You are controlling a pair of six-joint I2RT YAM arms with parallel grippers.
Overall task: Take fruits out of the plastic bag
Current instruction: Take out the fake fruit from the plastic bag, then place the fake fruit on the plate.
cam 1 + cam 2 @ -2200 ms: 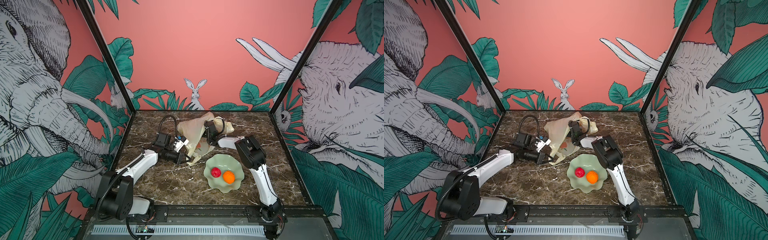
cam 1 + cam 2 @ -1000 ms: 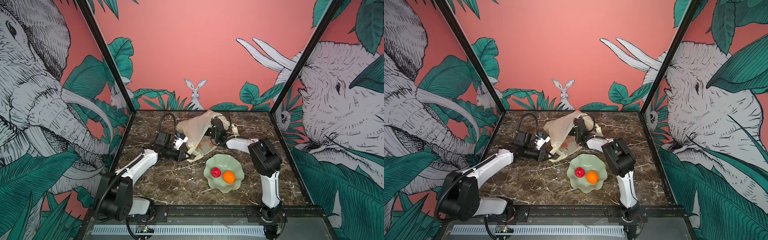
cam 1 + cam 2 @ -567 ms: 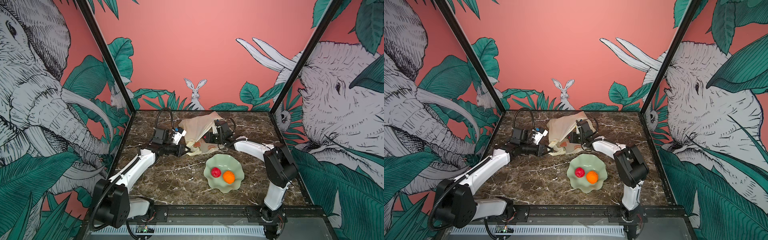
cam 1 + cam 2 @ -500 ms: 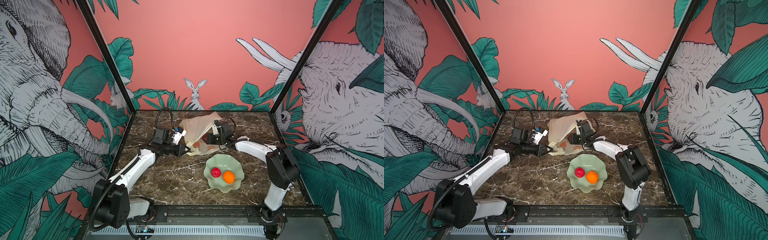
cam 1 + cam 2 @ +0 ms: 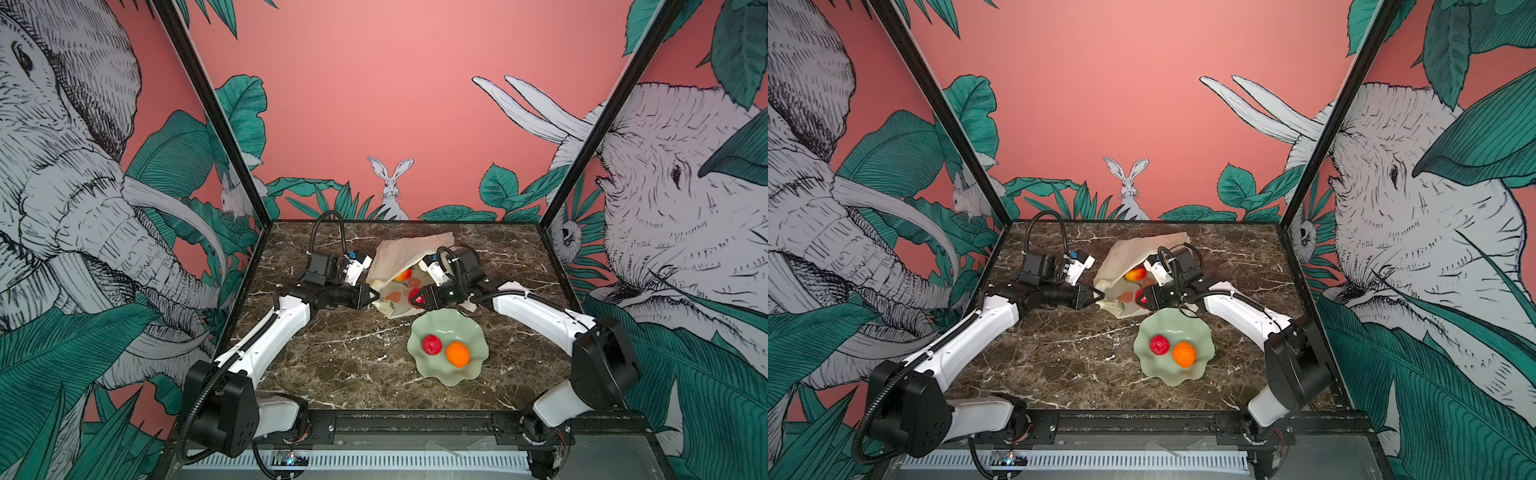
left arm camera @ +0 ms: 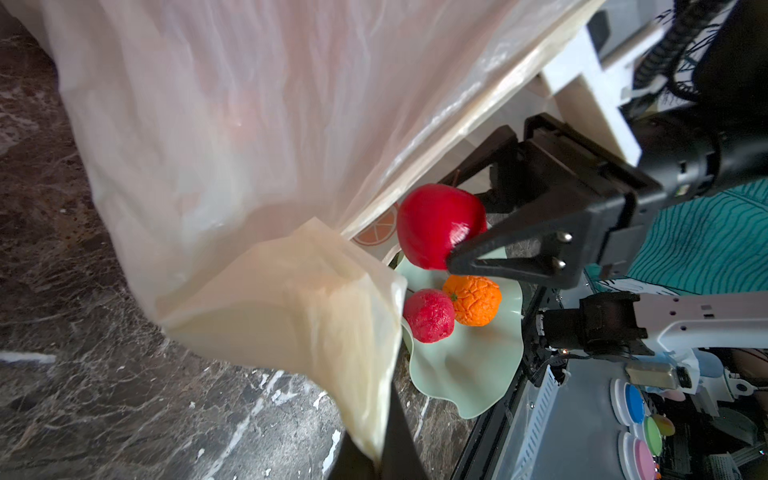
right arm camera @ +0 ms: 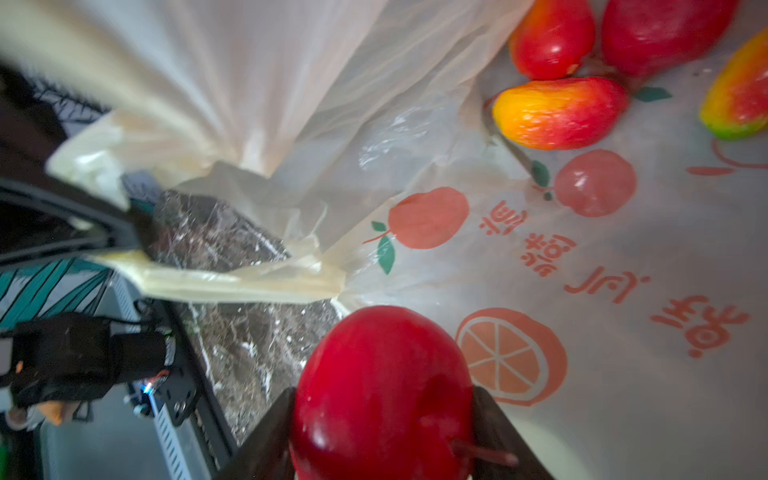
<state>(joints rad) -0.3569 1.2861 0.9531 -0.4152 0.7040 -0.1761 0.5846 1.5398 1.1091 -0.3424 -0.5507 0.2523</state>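
The cream plastic bag (image 5: 401, 259) lies at the back of the marble table, its mouth facing the front. My left gripper (image 5: 376, 296) is shut on the bag's rim, as the left wrist view shows (image 6: 376, 457). My right gripper (image 5: 417, 298) is shut on a smooth red fruit (image 7: 382, 395) just outside the bag's mouth, near the far rim of the dish. That fruit (image 6: 436, 226) hangs above the dish in the left wrist view. Several red and red-yellow fruits (image 7: 557, 112) lie inside the bag (image 7: 582, 257). One red-yellow fruit (image 5: 1136, 274) shows in a top view.
A pale green wavy dish (image 5: 473, 370) sits in front of the bag and holds a bumpy red fruit (image 5: 432, 345) and an orange fruit (image 5: 457, 354). The right arm's forearm (image 5: 536, 316) reaches in past the dish's right side. The cell's walls close off the table's back and sides.
The right gripper has drawn back out of the bag toward the dish with the red fruit in it. The bag has sunk lower and flatter. The left gripper still holds the rim.
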